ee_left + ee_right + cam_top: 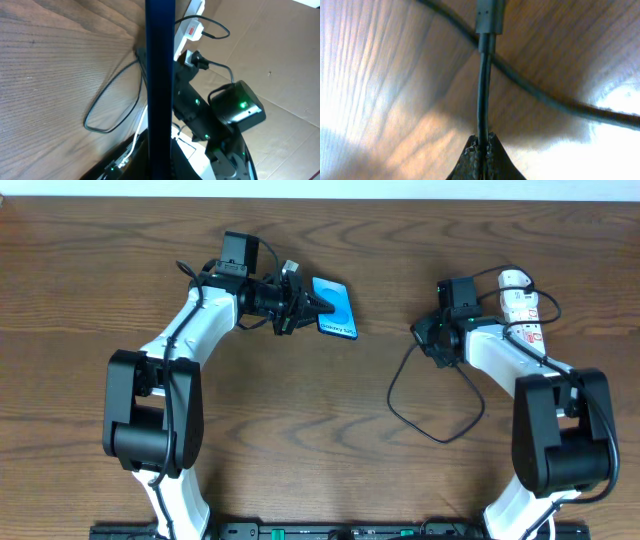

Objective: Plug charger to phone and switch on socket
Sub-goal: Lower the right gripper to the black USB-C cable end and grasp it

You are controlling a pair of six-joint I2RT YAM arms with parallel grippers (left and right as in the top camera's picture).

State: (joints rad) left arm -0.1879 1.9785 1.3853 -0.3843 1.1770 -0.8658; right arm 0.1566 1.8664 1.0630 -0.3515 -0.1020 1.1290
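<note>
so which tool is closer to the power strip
Right. The right tool is just beside the power strip, pinching the black cable; the left tool is far across the table, gripping the phone.

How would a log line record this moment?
left gripper: shut on phone | right gripper: shut on charger | charger: not in phone | socket: untouched

The white-and-black left arm (190,330) reaches from near left toward far centre, its black two-finger left gripper (312,303) clamped on the slim blue-screened phone (336,310). The matching right arm (505,358) bends leftward at far right, its right gripper (482,146) pinched on the thin black cable (483,100).
</note>
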